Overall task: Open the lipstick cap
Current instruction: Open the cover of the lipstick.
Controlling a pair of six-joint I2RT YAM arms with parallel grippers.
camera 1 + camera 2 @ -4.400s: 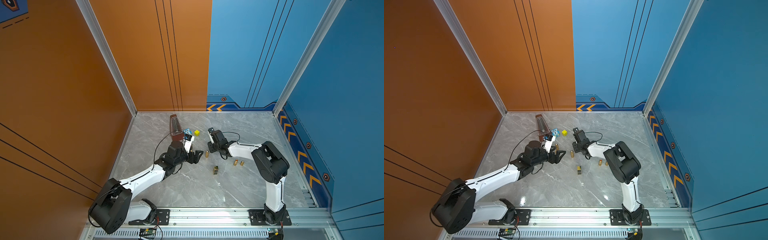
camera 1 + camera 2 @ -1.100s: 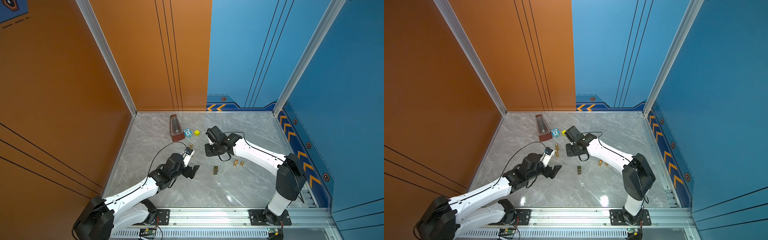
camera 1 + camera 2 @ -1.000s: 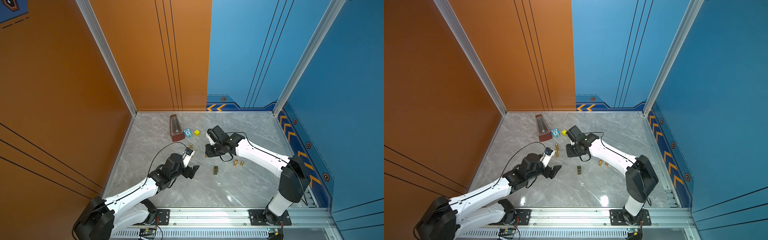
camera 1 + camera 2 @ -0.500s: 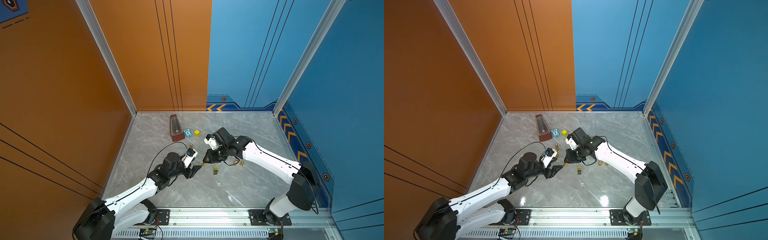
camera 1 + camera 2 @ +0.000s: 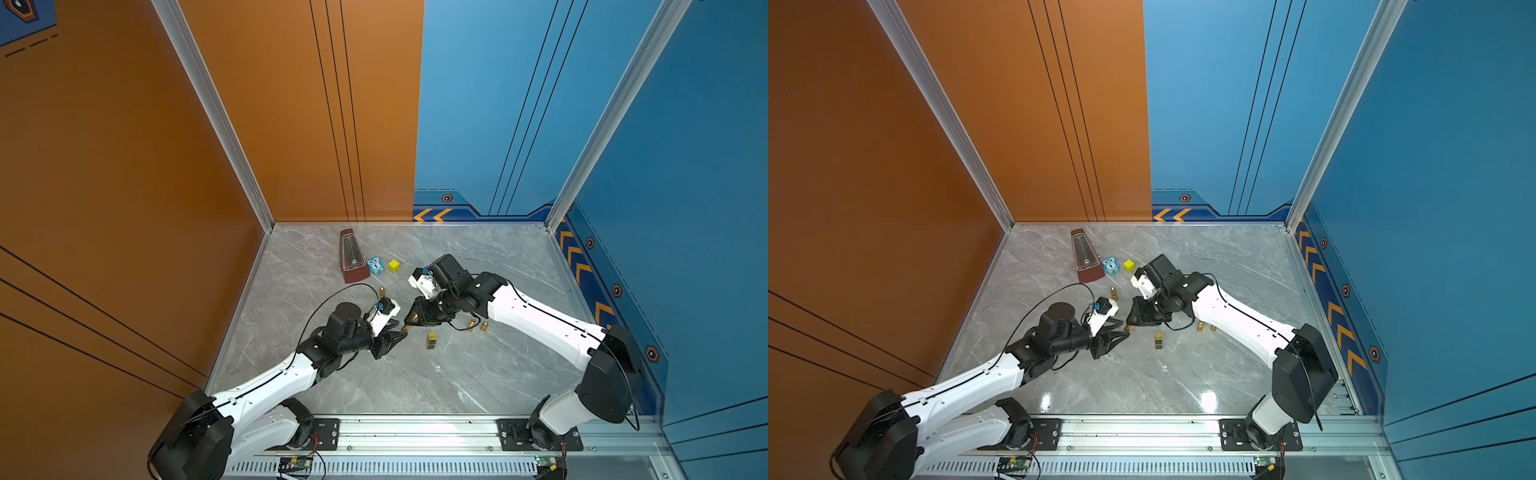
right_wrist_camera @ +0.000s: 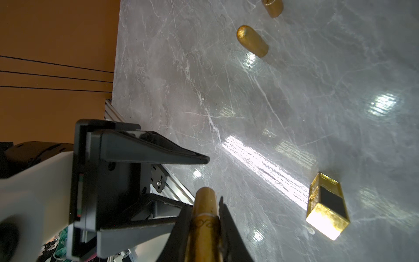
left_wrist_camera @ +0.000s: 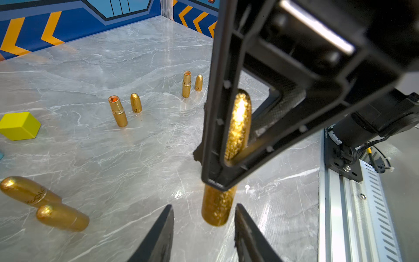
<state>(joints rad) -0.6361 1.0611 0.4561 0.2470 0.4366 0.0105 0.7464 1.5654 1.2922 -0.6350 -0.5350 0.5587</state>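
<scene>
Right fingers (image 7: 214, 127), black hard plastic, pinch the glittery gold bullet-shaped lipstick (image 7: 217, 206) mid-air over the glossy grey marble table (image 7: 113, 163); left fingers (image 7: 163, 231) sit slightly apart around its free end, not quite touching.

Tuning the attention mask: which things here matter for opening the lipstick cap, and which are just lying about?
In play:
- gold lipstick, clamped by the right gripper, jaws shut
- left gripper, jaws open astride its free end

Lying about:
- metronome
- blue owl block
- yellow cube
- square gold case
- opened lipsticks, with loose caps beside them
</scene>
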